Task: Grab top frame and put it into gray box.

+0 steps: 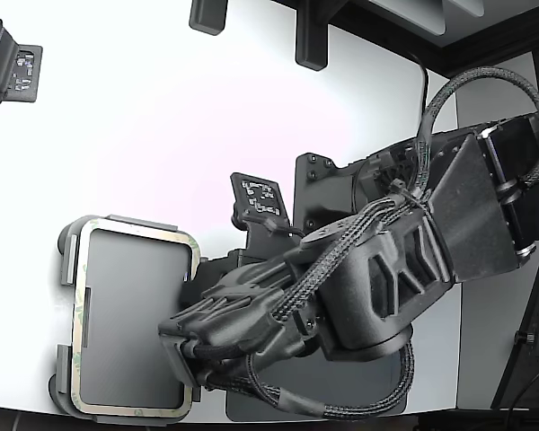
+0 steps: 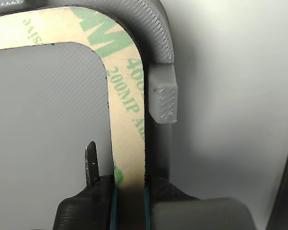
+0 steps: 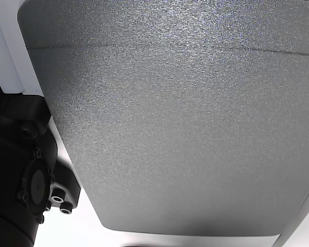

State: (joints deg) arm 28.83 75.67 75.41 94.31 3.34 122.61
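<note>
— where's the top frame (image 1: 135, 235) sitting?

— flat inside the gray box (image 1: 67, 247), at the exterior view's lower left of the white tabletop (image 1: 162, 117). its cream band runs round the box's inner edge, and the darker floor of the box shows through the open middle. in the wrist view you can read green print along the band (image 2: 127, 96).

— and the gripper?

— the gripper (image 1: 175, 337) is down at the frame's side nearest the arm, towards the bottom corner in the exterior view. close up, the gripper (image 2: 129, 203) has a black finger (image 2: 92, 165) standing inside the opening and a gray part on the outer side, with the band passing between them. whether it's actually pinching the band or has let go, i cannot tell.

— anything crowding it?

— a raised tab (image 2: 163, 98) of the box stands just beside the band's outer edge, close to the gripper. the arm (image 1: 395, 260) with its braided cables (image 1: 341, 409) hangs over the space to the exterior view's right of the box. a dark gray mat (image 3: 185, 118) lies under the arm. a small black block with white markings (image 1: 259, 197) stands near the arm, another (image 1: 16, 70) well apart at the upper left corner.
</note>
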